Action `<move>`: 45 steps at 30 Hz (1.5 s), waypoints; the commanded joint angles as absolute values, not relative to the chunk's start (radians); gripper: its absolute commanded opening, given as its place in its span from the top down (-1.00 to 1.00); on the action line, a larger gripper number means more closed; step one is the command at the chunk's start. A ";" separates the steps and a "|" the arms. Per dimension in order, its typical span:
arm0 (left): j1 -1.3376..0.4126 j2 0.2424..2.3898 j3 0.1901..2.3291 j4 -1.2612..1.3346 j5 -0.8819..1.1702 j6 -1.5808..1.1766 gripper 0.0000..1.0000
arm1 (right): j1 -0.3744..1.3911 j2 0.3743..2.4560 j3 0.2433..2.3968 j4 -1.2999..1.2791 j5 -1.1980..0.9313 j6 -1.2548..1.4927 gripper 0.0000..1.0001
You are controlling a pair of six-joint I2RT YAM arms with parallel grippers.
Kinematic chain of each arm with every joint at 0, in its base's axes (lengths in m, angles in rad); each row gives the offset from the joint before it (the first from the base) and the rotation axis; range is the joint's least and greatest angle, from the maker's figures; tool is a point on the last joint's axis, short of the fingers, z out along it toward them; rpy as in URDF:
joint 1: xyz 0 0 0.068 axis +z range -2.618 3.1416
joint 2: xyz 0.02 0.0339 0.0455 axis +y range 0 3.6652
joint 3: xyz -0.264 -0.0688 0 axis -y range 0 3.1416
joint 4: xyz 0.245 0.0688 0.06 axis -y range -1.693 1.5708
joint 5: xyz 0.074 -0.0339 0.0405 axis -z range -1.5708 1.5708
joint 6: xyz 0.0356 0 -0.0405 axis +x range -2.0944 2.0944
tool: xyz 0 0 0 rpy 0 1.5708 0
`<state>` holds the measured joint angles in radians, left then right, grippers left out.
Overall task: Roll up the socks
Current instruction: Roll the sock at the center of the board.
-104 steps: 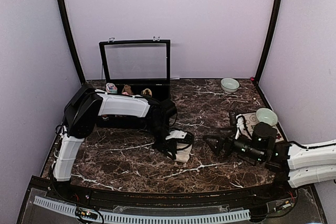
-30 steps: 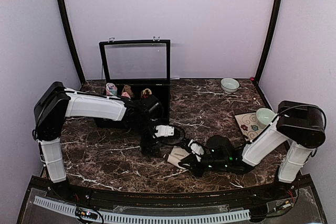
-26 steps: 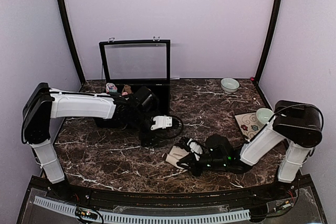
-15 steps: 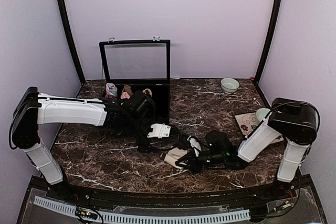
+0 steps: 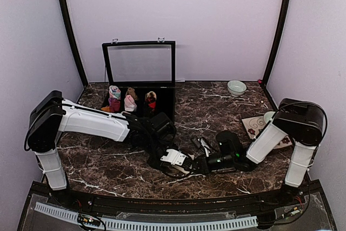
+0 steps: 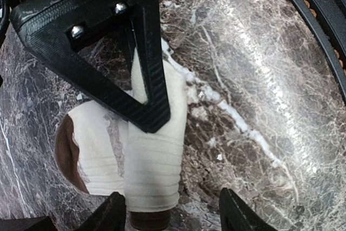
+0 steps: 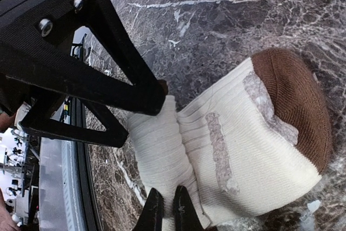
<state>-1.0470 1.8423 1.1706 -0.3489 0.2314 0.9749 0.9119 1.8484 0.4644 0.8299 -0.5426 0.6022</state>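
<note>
A cream sock with a brown cuff and a brown toe lies folded on the marble table. My left gripper hangs over its cuff end, jaws open on either side of the fold. One left finger touches the fold's top. My right gripper is shut on the cream fabric at the fold's near edge. One right finger rests across the sock. In the top view the two grippers meet at the front centre, left gripper and right gripper, hiding most of the sock.
An open black case with rolled sock bundles stands at the back left. Two pale bowls and a patterned mat sit at the right. The table's black front rail runs close by the sock.
My left gripper has turned at the sock, and its jaws have opened. The right gripper has come down to the sock and closed on it.
</note>
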 commanded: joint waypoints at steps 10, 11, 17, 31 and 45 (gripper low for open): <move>-1.063 1.827 1.141 -0.214 0.162 0.991 -0.29 | 0.877 1.957 0.452 0.532 -0.592 0.669 1.00; -1.068 1.813 1.138 -0.217 0.165 0.996 -0.31 | 0.874 1.957 0.451 0.533 -0.595 0.669 1.00; -1.096 1.785 1.073 -0.203 0.164 1.034 -0.24 | 0.853 1.961 0.445 0.533 -0.615 0.680 1.00; -1.098 1.911 1.105 -0.177 0.103 1.033 0.33 | 0.850 1.960 0.445 0.542 -0.627 0.697 1.00; -1.021 2.063 1.341 -0.574 0.386 0.943 0.77 | 0.865 1.651 0.359 0.536 -0.430 0.516 -0.98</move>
